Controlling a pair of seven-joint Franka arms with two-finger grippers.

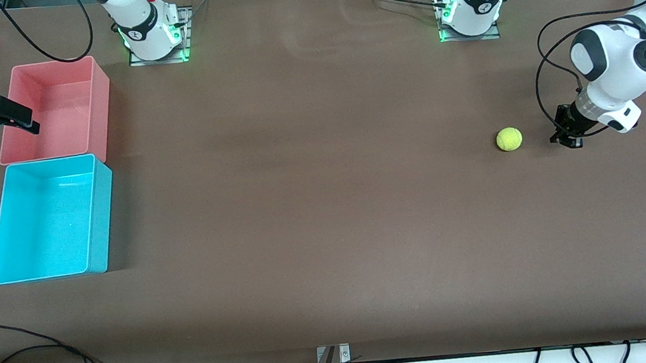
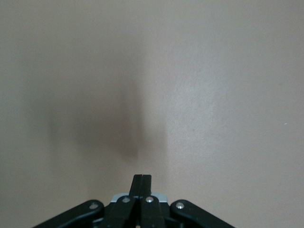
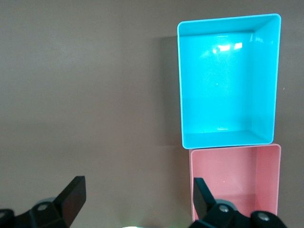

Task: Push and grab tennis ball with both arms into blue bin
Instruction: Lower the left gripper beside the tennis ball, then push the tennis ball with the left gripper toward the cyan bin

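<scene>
Tennis ball (image 1: 509,139) lay on the bare counter (image 1: 326,217) at the left arm's end, well apart from the blue bin (image 1: 48,220) at the right arm's end. Left claw (image 1: 567,137) hung low just beside the ball, on the side away from the bins, apart from it with a strip of counter showing between. Fingers (image 2: 142,183) clenched flat together on nothing, seen pressed into one blade in the left wrist view; ball absent from that view, only counter and a shadow ahead.

Ball, then, lay from the left claw straight toward the bins' end of the counter, so a sweep along the counter's length looked the likely push, judged from this layout alone. Left arm plainly the nearer of the two.

Right claw (image 1: 2,114) waited over the edge of the pink bin (image 1: 58,109), released wide and empty, its fingers (image 3: 71,197) spread apart in the right wrist view with both bins below. Blue bin sat touching the pink bin and nearer the front camera, and held nothing. Ball not yet moved toward it.
</scene>
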